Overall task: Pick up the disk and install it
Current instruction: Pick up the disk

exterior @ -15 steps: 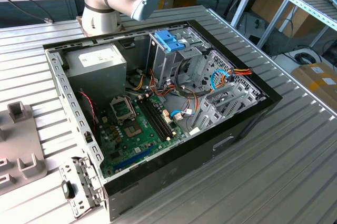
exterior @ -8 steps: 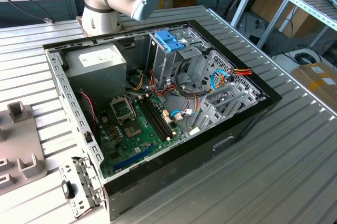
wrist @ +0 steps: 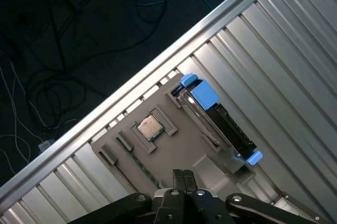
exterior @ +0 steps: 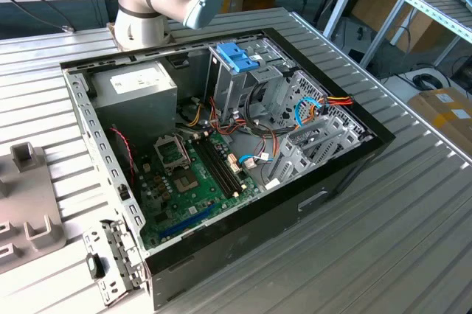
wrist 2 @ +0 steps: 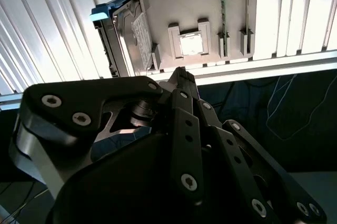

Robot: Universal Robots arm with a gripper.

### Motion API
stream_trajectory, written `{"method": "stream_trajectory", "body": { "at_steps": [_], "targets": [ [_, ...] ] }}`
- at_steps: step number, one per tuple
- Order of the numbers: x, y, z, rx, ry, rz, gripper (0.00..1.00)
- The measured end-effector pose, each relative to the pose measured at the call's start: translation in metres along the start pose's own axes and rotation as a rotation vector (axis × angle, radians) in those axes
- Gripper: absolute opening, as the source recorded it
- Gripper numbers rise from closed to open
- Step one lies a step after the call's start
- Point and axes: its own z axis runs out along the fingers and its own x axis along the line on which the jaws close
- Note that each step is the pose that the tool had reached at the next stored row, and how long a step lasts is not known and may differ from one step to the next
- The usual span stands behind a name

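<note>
Glossy metal disk (wrist: 197,116), blue plastic frame (wrist: 204,94), matt grey holder (wrist: 179,148), ribbed metal table (wrist: 284,50).

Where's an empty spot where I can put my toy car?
The biggest bare patch is the ribbed metal table on the exterior view's right of the open black computer case. A narrower strip lies between the case and the grey plastic holder tray. Inside the case, coloured cables and the green circuit board crowd everything.
</note>
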Motion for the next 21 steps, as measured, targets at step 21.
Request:
{"method": "stream_trajectory", "body": {
  "at_steps": [21],
  "targets": [
    [0.0000, 0.0000, 0.0000, -0.0015, 0.0028, -0.062, 0.10]
  ]
}}
